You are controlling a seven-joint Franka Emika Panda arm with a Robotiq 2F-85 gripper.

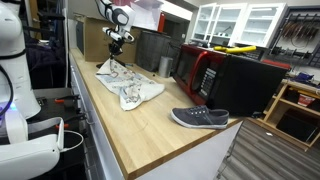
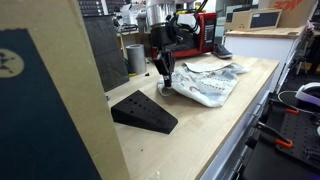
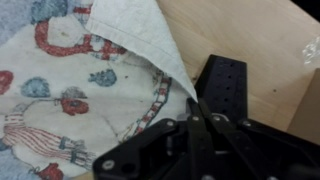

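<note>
On the wooden countertop (image 1: 150,125) in an exterior view, the gripper (image 1: 115,45) hangs fingers down over the far corner of a patterned cloth (image 1: 128,86). The cloth spreads out from under the jaws towards the camera in a rumpled heap. A grey shoe (image 1: 200,118) lies well away from the jaws, beyond the cloth's near end, and a red and black microwave (image 1: 225,78) stands off to their side. At this size I cannot tell how the jaws stand.

In an exterior view from the opposite end, the gripper (image 2: 165,82) points down at the edge of the cloth (image 2: 205,82), its tips at or just above the fabric. The cloth extends away from the jaws on the side facing the microwave (image 2: 200,35). A black wedge (image 2: 143,112) sits near the jaws on their other side, apart from the cloth. The fingers look narrow and close together, but whether they pinch fabric is not clear here.

In the wrist view, the gripper (image 3: 220,75) reaches over bare wood, and the cloth (image 3: 70,90), printed with small figures, runs up into the fingertips, which hold it. A turned-back corner shows its white underside right next to them. The jaws are nearly shut.
</note>
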